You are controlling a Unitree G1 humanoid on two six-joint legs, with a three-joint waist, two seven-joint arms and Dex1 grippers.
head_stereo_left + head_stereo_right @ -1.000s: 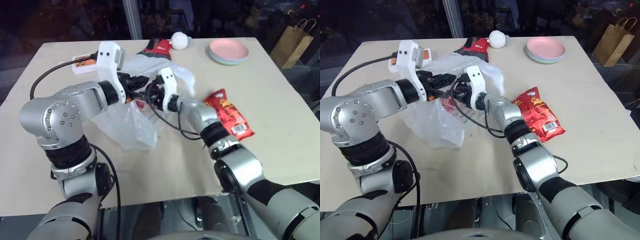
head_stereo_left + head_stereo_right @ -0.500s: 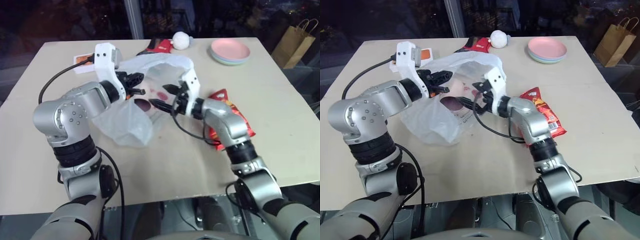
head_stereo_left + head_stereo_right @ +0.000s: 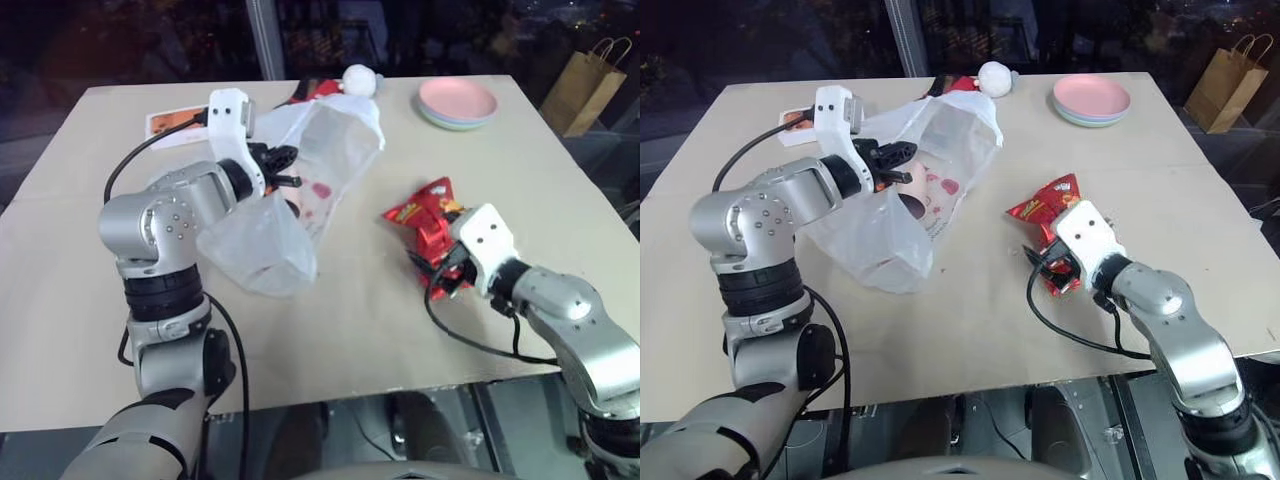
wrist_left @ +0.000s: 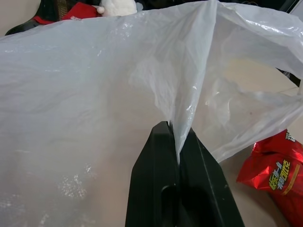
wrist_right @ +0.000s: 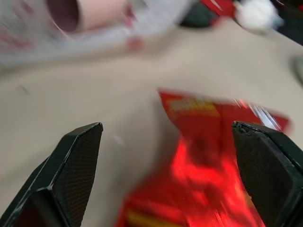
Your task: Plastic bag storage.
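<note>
Nearest the robot, the right gripper [image 3: 1045,262] is hanging with its fingers spread wide and gripping nothing, poised just over the near end of the red snack packet [image 3: 430,225] lying on the table [image 3: 560,210]. Across a bare stretch of tabletop toward the robot's left, the plastic bag [image 3: 300,190] is resting with its bulging closed end on the table and its open mouth lifted toward the far edge. The left gripper [image 4: 176,156] is pinching a fold of the bag's rim between pressed-together fingers, holding that mouth up and open. So the bag is lying well to the left of the open right gripper, its long axis running from the near left to the far right; the left arm is already on it. Beyond, a pink plate [image 3: 458,102] is sitting near the far edge.
</note>
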